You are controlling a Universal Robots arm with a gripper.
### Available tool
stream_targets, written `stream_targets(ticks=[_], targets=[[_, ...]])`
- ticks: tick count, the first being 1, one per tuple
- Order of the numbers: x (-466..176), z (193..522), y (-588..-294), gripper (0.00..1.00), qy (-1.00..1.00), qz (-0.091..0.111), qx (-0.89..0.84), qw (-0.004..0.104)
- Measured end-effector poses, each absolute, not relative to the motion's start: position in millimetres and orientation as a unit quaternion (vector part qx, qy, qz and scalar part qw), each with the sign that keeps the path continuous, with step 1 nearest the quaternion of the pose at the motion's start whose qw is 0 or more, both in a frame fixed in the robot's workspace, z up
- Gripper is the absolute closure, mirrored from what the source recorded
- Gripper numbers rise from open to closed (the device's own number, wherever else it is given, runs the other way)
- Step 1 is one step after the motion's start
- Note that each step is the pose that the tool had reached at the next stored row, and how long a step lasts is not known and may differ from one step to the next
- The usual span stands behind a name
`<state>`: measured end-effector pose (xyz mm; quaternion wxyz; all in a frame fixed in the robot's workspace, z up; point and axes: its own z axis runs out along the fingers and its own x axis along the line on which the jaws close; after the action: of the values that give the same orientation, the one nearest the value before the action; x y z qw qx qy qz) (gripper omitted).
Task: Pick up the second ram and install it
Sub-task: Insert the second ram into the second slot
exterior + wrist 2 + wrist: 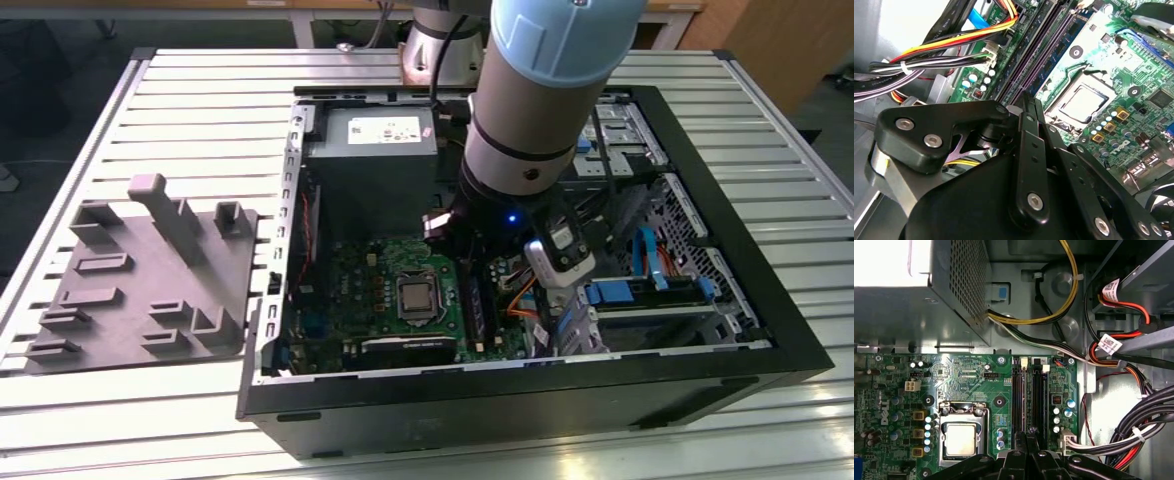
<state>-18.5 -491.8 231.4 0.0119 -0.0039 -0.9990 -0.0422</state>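
Black gripper [1031, 432], jaws pressed together, tips over the memory slots [1029, 390].

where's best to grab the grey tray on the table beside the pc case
Probably the tall upright post at the far end of the grey tray, taken from straight above, gripping across its thin sides. The tray lies flat on the slatted table, so its edges give little to pinch, while the post stands well above the other ridges.

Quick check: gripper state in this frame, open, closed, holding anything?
Black gripper: closed, fingertips together over the long black memory slots on the green motherboard; nothing visible between them.
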Motion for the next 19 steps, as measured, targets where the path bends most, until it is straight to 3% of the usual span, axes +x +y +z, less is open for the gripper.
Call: stream_targets(ticks=[19], targets=[[-18.5, 229.5, -491.7, 0.88, -0.999, -0.042, -0.004, 0.012]])
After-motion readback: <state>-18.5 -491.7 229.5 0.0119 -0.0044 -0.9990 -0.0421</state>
